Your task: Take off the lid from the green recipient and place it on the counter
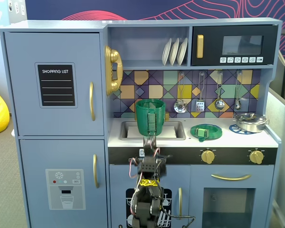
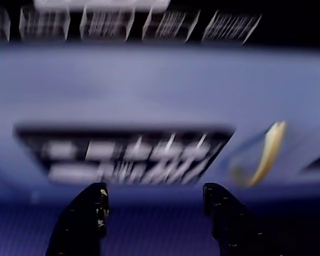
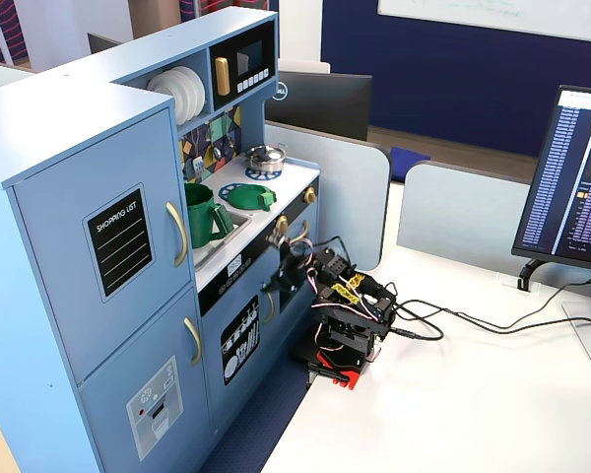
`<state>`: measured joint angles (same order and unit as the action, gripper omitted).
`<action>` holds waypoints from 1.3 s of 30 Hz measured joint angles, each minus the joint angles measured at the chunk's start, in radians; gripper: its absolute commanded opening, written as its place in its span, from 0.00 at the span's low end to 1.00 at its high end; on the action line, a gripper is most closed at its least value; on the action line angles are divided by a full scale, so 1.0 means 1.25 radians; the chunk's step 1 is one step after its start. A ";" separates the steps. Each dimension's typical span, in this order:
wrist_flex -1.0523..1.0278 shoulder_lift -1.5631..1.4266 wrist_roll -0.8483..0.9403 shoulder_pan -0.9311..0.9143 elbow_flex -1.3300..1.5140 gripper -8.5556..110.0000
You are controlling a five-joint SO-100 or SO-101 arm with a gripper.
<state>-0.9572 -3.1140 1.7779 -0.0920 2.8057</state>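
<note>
Lying on the counter (image 1: 256, 138), the lid (image 1: 206, 131); jaws parted.

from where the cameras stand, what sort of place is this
Probably an office or lab with a toy kitchen set up as a test scene, not a real kitchen. The grey-blue play kitchen stands against a white desk holding a computer monitor, with grey desk dividers behind.

Bare counter (image 1: 178, 138) lies open between green recipient (image 1: 150, 117) and lid (image 1: 206, 131); steel pot (image 1: 251, 122) crowds the right end.
</note>
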 measured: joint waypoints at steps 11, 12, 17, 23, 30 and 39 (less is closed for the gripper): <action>-0.175 -0.044 -0.124 0.038 0.125 0.09; -0.196 -0.049 -0.134 0.043 0.129 0.08; -0.272 -0.055 -0.169 0.050 0.140 0.07; -0.303 -0.056 -0.175 0.050 0.150 0.07; -0.320 -0.058 -0.157 0.061 0.145 0.08; -0.320 -0.058 -0.195 0.056 0.139 0.09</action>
<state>-1.3576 -3.1861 1.5340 -0.0215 2.9790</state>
